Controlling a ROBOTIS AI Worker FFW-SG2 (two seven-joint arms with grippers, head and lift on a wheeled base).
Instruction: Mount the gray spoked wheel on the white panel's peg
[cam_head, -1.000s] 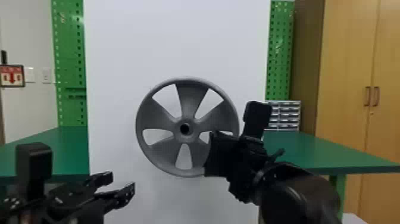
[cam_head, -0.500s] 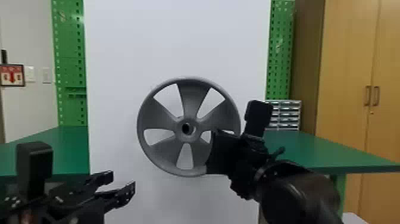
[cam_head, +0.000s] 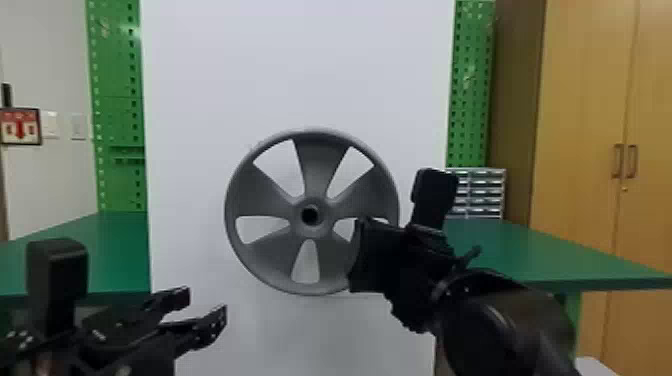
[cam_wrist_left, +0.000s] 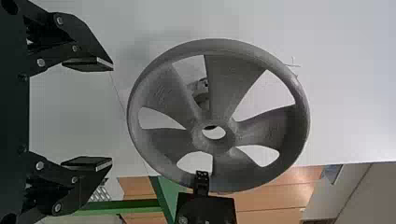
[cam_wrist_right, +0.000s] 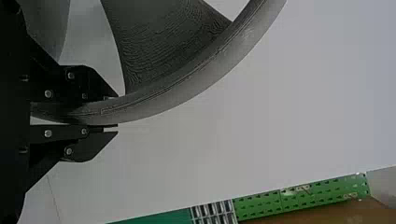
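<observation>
One gray spoked wheel (cam_head: 317, 172), with five spokes, stands upright before the white panel (cam_head: 300, 65). In the head view, the right gripper (cam_head: 361, 256) has its jaws clamped on the rim at four o'clock. The left gripper (cam_head: 205, 304), its jaws apart, is away from the wheel, between seven and eight o'clock. One small-drawer cabinet (cam_head: 484, 195) sits near three o'clock, its contents too small to tell; one wooden cabinet (cam_head: 580, 125), two doors shut, is farther out between two and three.
</observation>
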